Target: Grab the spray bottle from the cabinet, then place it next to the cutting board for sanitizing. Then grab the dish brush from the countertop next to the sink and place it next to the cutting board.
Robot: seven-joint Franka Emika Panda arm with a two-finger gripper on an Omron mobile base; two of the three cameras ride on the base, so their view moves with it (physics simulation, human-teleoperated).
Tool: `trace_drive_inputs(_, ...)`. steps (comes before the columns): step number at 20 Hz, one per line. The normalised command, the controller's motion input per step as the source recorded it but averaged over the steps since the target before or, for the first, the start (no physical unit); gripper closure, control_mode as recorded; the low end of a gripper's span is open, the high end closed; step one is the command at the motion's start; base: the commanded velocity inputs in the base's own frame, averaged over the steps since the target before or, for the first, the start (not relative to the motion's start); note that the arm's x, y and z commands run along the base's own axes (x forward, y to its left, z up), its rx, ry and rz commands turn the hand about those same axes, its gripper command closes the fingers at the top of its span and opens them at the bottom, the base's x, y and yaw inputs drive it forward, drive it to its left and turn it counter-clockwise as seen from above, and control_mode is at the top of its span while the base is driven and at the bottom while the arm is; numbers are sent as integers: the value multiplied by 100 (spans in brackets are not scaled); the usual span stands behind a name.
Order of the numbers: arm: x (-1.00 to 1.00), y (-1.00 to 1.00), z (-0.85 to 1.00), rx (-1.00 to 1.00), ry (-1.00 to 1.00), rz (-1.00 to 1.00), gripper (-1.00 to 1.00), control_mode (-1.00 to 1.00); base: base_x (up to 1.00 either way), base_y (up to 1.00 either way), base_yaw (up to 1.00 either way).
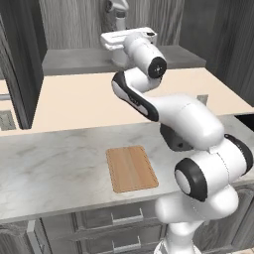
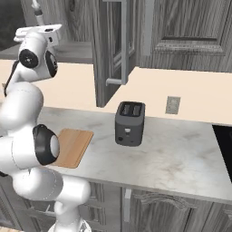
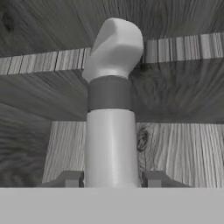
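White robot arm (image 1: 198,149) fills the near foreground of both base views, rising from the mobile base and reaching up and back into the open cabinet (image 1: 124,22). Below it runs the marble countertop (image 1: 54,163), with the wooden cutting board (image 1: 131,168) lying flat near the front edge. Further right on the countertop stands a dark two-slot toaster (image 2: 130,123), well apart from the board. Behind the toaster hangs the open cabinet door (image 2: 108,45) with its long silver bar handle (image 2: 123,43). Up on the grey cabinet shelf (image 1: 74,59), the spray bottle (image 3: 110,118) stands upright against the wood-grain back wall. From the hand view, the gripper (image 3: 111,179) has one fingertip on each side of the bottle's pale body, not yet pinching it.
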Motion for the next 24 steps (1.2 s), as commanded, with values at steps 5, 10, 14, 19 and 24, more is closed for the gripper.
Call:
trace_drive_inputs(5,-67,0,0,0,-14,0,100,-100,0,0,0)
trace_drive_inputs(10,-72,0,0,0,-19,0,100,-100,0,0,0)
trace_drive_inputs(14,-88,-1,0,0,-23,0,100,-100,0,0,0)
trace_drive_inputs(19,-99,-2,0,1,-14,0,100,-100,0,0,0)
trace_drive_inputs(24,-85,1,0,5,-5,-1,100,-100,0,0,0)
